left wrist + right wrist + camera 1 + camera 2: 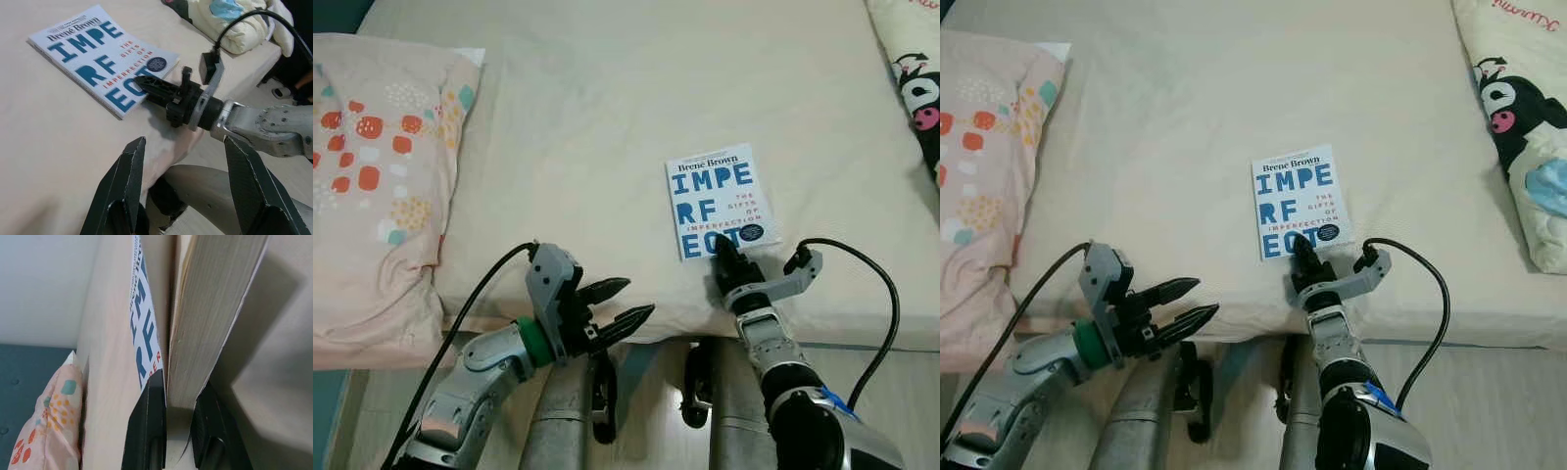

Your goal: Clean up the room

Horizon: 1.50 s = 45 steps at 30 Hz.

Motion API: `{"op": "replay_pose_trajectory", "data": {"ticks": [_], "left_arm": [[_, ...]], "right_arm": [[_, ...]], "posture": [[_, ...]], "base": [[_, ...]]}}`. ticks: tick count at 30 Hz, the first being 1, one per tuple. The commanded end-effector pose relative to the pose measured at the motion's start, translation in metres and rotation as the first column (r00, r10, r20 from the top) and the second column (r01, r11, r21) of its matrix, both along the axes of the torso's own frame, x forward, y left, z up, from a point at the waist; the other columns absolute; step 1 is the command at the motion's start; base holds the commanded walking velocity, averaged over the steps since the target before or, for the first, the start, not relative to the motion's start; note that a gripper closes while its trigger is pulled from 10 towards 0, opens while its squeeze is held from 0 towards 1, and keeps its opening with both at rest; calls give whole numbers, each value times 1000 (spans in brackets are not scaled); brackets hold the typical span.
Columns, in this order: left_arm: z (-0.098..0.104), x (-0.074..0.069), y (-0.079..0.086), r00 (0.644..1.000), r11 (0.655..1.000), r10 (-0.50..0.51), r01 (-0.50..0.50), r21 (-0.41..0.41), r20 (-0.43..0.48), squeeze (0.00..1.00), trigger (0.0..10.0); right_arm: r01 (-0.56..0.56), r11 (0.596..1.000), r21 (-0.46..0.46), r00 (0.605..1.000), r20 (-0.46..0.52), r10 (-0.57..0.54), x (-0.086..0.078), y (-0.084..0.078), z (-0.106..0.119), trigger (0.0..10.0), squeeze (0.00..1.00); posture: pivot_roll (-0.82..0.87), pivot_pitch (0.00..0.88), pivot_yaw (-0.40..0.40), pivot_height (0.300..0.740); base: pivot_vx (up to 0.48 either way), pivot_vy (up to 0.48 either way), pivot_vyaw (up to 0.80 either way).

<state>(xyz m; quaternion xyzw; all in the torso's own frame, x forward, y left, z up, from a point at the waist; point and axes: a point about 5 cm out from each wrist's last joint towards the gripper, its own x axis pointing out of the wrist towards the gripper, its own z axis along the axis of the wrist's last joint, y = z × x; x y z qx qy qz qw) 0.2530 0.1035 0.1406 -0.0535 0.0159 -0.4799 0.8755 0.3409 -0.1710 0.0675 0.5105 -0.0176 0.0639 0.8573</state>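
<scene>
Since right gripper point(725, 245) jaws pinch the paperback book point(720, 199) at its near edge on the bed point(607, 117), it looks light, floppy; left gripper point(617, 305) idle, jaws spread.

The book point(720, 201) pinched at its near edge between the black fingers of the right gripper point(725, 245) had a white cover with big blue block letters, thin red lettering and a dark blue round badge (its page edges were cream). Around it the bed sheet point(607, 117) was plain beige. Beyond the black-fingered left gripper point(625, 305), with its green wrist ring, lay a pale pink pillow point(377, 176) patterned in orange, teal and yellow patches.
</scene>
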Motion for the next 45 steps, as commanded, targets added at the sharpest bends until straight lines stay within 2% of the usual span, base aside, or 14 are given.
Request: {"op": "replay_pose_trajectory", "data": {"ticks": [1, 7, 8, 10, 15, 18, 21, 22, 24, 25, 27, 31, 38, 45], "left_arm": [[-8, -1, 3, 999, 1000, 24, -24, 16, -21, 0, 10000], [-7, 9, 4, 996, 996, 85, -85, -3, 1, 0, 10000], [-5, 25, 8, 978, 977, 208, -207, -44, 16, 0, 10000], [-4, 31, 11, 966, 965, 257, -256, -59, 18, 0, 10000], [-8, 40, 16, 940, 935, 341, -341, -94, -16, 0, 10000], [-21, 49, 25, 875, 870, 478, -484, -92, -80, 0, 10000], [-25, 51, 29, 846, 842, 524, -532, -90, -98, 0, 10000], [-29, 53, 34, 815, 811, 571, -579, -82, -104, 0, 10000], [-31, 55, 39, 785, 783, 610, -618, -73, -103, 0, 10000], [-34, 57, 42, 761, 760, 641, -647, -56, -101, 0, 10000], [-36, 58, 43, 747, 747, 657, -663, -46, -98, 0, 10000], [-46, 61, 44, 726, 731, 679, -683, 3, -104, 0, 10000], [-48, 60, 37, 746, 748, 663, -663, 16, -66, 0, 10000], [-51, 62, 22, 758, 757, 653, -652, 48, 1, 0, 10000]], "right_arm": [[1, 1000, 27, 999, -42, 1, -8, 3, -13, 0, 0], [14, 999, 32, 1000, -15, -14, -8, -1, -11, 0, 0], [3, 1000, 25, 999, 42, -4, -7, -1, -4, 0, 0], [-6, 1000, 20, 998, 65, 5, -6, 0, -1, 0, 0], [-72, 991, -110, 985, 152, 88, -6, 10, 11, 0, 0], [-116, 979, -166, 944, 289, 161, -18, 23, 36, 0, 0], [-117, 979, -166, 936, 310, 165, -23, 23, 41, 0, 0], [-114, 980, -164, 933, 321, 162, -29, 22, 43, 0, 0], [-105, 975, -195, 936, 312, 163, -35, 21, 43, 0, 0], [-87, 961, -261, 949, 272, 160, -39, 19, 38, 9647, 0], [-77, 948, -309, 957, 244, 157, -42, 17, 33, 9647, 0], [-7, 874, -486, 968, 217, 128, -47, 16, 28, 10000, 0], [17, 860, -509, 966, 231, 117, -51, 20, 40, 10000, 0], [16, 847, -531, 979, 182, 96, -56, 26, 36, 10000, 0]], "posture": [[223, 327, 151, 637], [185, 262, 138, 637], [144, 204, 130, 637], [144, 204, 130, 637], [83, 143, 133, 637], [41, 109, 127, 637], [31, 101, 126, 637], [21, 92, 126, 637], [12, 85, 129, 637], [3, 80, 133, 637], [3, 80, 133, 637], [-10, 68, 146, 637], [-20, 58, 155, 637], [-23, 47, 149, 657]], "base": [[0, 0, 0], [0, 0, 0], [0, 0, 0], [0, 0, 0], [0, 0, 0], [0, 0, 0], [0, 0, 0], [0, 0, 0], [0, 0, 0], [0, 0, 0], [0, 0, 0], [0, 0, 0], [0, 0, 0], [0, 0, 0]]}}
